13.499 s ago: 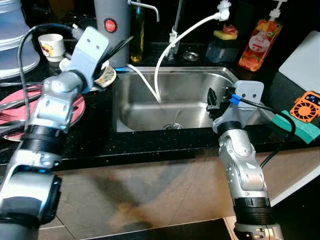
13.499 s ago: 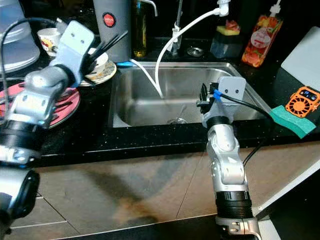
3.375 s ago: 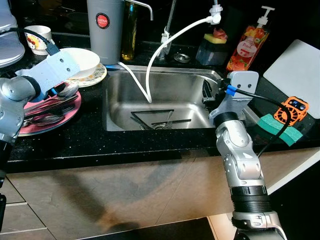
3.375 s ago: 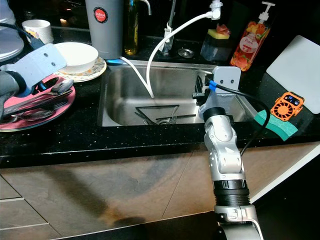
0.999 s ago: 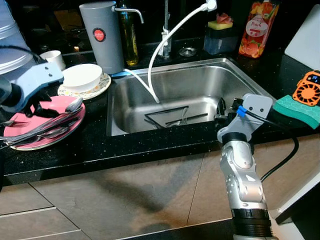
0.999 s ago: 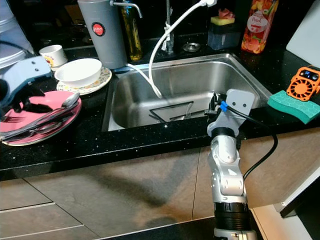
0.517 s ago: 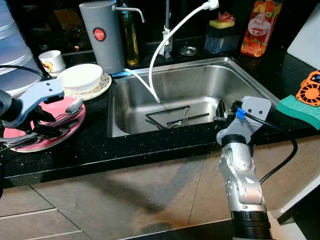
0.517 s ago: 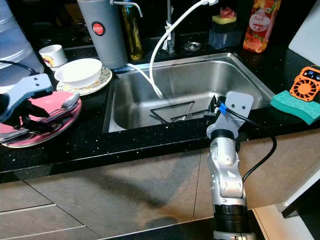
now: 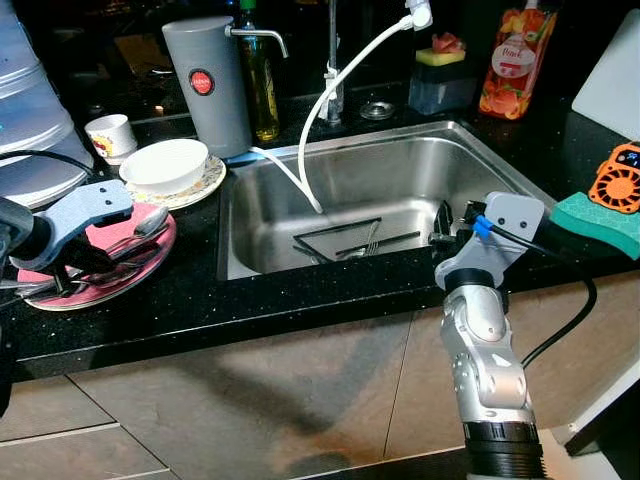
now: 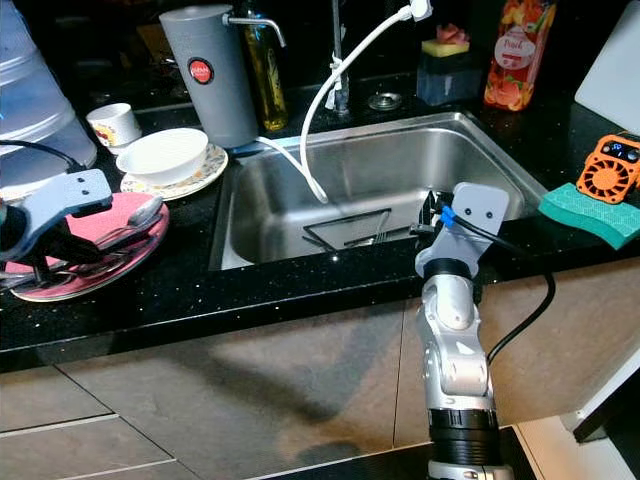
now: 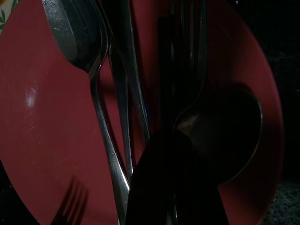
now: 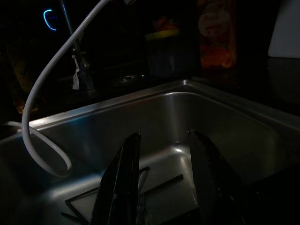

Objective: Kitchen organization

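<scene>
- Cutlery (image 9: 120, 243): silver spoons and forks, long handles bunched side by side; heaped on the pink plate at the counter's left end. One spoon bowl (image 11: 77, 35) bright and upturned, another dark one beside it.
- Plate (image 9: 150, 255): pink, round, shallow; holds the cutlery; sits on the black counter (image 9: 250, 300) left of the sink.
- Left gripper (image 9: 62, 268): low over the plate, among the cutlery handles; cannot tell whether fingers are parted or closed on anything.
- Bowl (image 9: 165, 165): white, upright, on a patterned saucer (image 9: 205, 183) just behind the plate; nothing seen inside.
- Cup (image 9: 110, 135): small, white with a print, behind the bowl.
- Sink (image 9: 300, 255): steel, rectangular; holds dark chopsticks (image 9: 340, 230) laid in a rough triangle and a fork (image 9: 372, 237) near the drain; white hose (image 9: 330, 90) dangles into it.
- Right gripper (image 12: 161, 178): at the sink's front right rim, fingers (image 12: 125, 180) parted, gripping nothing.
- Canister (image 9: 208, 85): grey, tall, red round label, behind the sink's left corner.
- Soap bottle (image 9: 510, 60): orange-red, pump top, behind the sink at right.
- Sponge (image 9: 595, 222): green, on the counter right of the sink, beside an orange fan (image 9: 618, 180).
</scene>
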Motion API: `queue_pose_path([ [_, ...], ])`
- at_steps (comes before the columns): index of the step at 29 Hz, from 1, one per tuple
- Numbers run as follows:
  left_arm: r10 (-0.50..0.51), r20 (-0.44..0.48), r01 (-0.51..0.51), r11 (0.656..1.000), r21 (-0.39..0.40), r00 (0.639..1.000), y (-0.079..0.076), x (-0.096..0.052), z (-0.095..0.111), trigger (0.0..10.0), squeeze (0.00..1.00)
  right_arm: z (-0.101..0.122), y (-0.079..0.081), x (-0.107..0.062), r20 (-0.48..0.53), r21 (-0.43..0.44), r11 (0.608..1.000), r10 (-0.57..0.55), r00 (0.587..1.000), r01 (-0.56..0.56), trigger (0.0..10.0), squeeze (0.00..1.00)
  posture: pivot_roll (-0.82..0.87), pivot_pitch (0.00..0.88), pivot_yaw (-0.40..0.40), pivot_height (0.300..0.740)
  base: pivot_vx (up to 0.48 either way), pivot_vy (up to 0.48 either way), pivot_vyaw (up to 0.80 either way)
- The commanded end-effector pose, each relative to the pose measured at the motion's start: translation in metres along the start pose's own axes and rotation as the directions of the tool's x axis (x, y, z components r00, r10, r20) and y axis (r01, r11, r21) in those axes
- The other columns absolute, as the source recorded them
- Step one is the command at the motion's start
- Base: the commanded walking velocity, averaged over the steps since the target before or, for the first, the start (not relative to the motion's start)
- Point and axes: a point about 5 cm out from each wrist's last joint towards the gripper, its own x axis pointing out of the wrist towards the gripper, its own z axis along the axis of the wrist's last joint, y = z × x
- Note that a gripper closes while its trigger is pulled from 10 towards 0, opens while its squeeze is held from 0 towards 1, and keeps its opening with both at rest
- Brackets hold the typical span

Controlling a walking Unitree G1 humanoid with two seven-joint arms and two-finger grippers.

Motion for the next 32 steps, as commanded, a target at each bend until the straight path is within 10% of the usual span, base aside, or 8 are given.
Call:
queue_pose_path([
  [1,0.006,0.009,-0.007,1.000,0.023,1.000,0.000,0.004,0.007,0.0,0.00,0.003,0.004,0.000,0.005,0.000,1.000,0.015,1.000,-0.015,10.0,0.00,0.04,0.000,0.110,0.740,0.000,0.000,0.00],
  [5,0.084,0.076,-0.087,0.995,0.040,0.994,0.009,-0.004,0.023,0.0,0.00,0.003,0.004,0.000,0.004,-0.001,1.000,0.017,1.000,-0.017,10.0,0.00,0.04,0.000,0.107,0.740,0.000,0.000,0.00],
  [7,0.206,0.197,-0.220,0.974,0.052,0.959,0.021,-0.015,0.050,10.0,0.00,0.003,0.003,0.001,0.004,-0.004,1.000,0.018,1.000,-0.018,10.0,0.00,0.03,0.000,0.101,0.740,0.000,0.000,0.00],
  [18,0.249,0.569,-0.358,0.930,0.086,0.784,0.024,-0.032,0.143,10.0,0.00,0.010,0.001,0.004,0.026,-0.008,1.000,0.019,0.999,-0.018,10.0,0.00,0.03,0.000,0.091,0.740,0.000,0.000,0.00],
  [24,0.093,0.786,-0.194,0.980,0.034,0.612,-0.017,0.007,0.219,10.0,0.00,0.045,0.000,0.010,0.165,-0.051,0.999,-0.008,0.986,0.016,10.0,0.00,0.01,0.000,0.090,0.740,0.000,0.000,0.00],
  [26,0.097,0.809,-0.153,0.988,-0.009,0.579,-0.028,0.018,0.233,10.0,0.32,0.054,-0.002,0.010,0.203,-0.073,0.997,-0.021,0.979,0.036,10.0,0.00,0.01,0.000,0.090,0.740,0.000,0.000,0.00],
  [27,0.107,0.829,-0.109,0.992,-0.056,0.549,-0.037,0.027,0.243,10.0,1.00,0.061,-0.004,0.011,0.236,-0.092,0.994,-0.036,0.971,0.059,10.0,0.00,0.01,0.000,0.090,0.740,0.000,0.000,0.00],
  [32,0.192,0.858,-0.036,0.979,-0.199,0.476,-0.044,0.035,0.256,10.0,1.00,0.069,-0.019,0.011,0.257,-0.112,0.983,-0.114,0.960,0.147,10.0,0.00,-0.04,0.000,0.081,0.740,0.000,0.000,0.00],
])
